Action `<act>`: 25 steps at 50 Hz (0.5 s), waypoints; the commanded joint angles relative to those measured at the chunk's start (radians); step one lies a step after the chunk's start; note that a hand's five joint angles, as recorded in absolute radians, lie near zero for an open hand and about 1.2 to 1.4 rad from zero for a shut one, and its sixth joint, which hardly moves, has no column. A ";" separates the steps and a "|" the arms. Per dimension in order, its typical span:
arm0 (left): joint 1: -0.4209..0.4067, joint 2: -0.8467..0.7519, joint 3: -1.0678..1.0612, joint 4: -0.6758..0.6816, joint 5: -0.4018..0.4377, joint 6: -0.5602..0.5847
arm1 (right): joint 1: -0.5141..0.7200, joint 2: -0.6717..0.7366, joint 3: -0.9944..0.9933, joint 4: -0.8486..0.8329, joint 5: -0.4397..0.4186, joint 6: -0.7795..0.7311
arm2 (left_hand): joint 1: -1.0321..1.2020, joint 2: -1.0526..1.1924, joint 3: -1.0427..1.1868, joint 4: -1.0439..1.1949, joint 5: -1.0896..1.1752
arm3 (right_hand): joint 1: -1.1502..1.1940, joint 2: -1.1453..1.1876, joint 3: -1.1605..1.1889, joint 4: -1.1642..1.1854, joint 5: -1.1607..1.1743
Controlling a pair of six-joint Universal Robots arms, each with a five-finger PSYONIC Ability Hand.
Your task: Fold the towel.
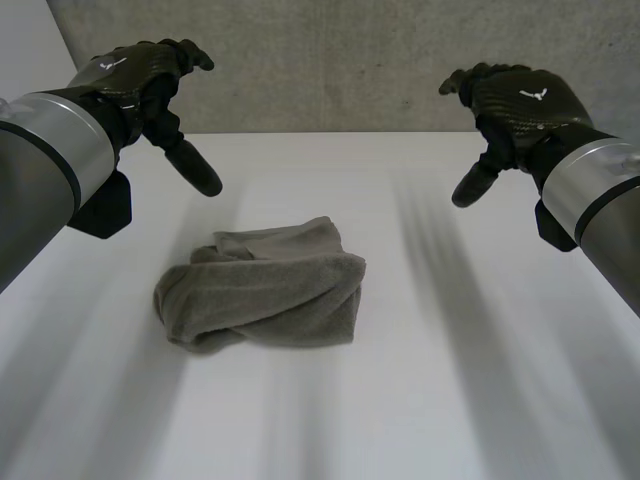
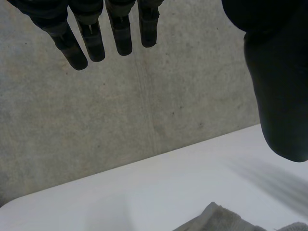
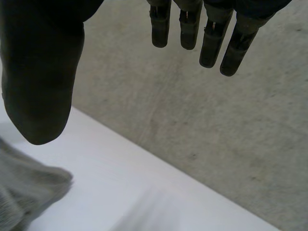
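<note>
i have the towel (image 1: 265, 290) lying on the white table (image 1: 450, 400), a little left of the middle between the two arms. it is grey-brown and bunched into a loose, lumpy bundle rather than a flat fold. a thick rolled edge runs along its near side and a thinner flap pokes out at its far side. both hands are clear of it.

my left hand (image 1: 140, 75) hangs in the air over the far left part of the table, raised and well apart from the towel. its fingers (image 2: 120, 33) are straight and slightly spread, the thumb (image 2: 281, 96) stands wide of them, and it has hold of nothing. in the left wrist view a corner of the towel lies on the table under the gap between fingers and thumb. the grey concrete wall (image 1: 330, 60) rises behind the table's far edge.

my right hand (image 1: 520, 100) hangs over the far right part of the table, also raised and well apart from the towel. its fingers (image 3: 211, 43) are straight, the thumb (image 3: 41, 86) is held wide of them, and the hand is empty. in the right wrist view the towel's rounded end lies on the table under the thumb.
</note>
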 commanded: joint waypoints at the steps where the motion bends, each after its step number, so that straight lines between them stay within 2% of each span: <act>1: 0.000 -0.010 0.000 -0.014 0.000 0.024 | -0.001 -0.017 0.039 -0.121 0.070 0.001 | -0.075 -0.073 -0.058 -0.076 -0.206 | -0.055 -0.076 -0.067 -0.084 -0.064; 13: 0.003 -0.012 0.001 -0.008 0.000 0.027 | 0.001 -0.023 0.033 -0.121 0.096 -0.009 | -0.081 -0.078 -0.064 -0.082 -0.212 | -0.055 -0.076 -0.067 -0.084 -0.064; 20: 0.028 -0.016 0.000 -0.005 0.005 0.032 | 0.001 -0.020 0.029 -0.115 0.083 -0.013 | -0.084 -0.081 -0.066 -0.085 -0.215 | -0.055 -0.076 -0.067 -0.084 -0.064; 23: 0.045 -0.037 0.004 0.001 0.023 0.050 | 0.007 -0.006 0.016 -0.087 0.056 -0.039 | -0.084 -0.081 -0.066 -0.085 -0.215 | -0.055 -0.076 -0.067 -0.084 -0.064; 25: 0.061 -0.062 0.007 0.007 0.035 0.067 | 0.011 0.044 -0.014 -0.042 -0.016 -0.079 | -0.076 -0.073 -0.058 -0.076 -0.206 | -0.055 -0.076 -0.067 -0.084 -0.064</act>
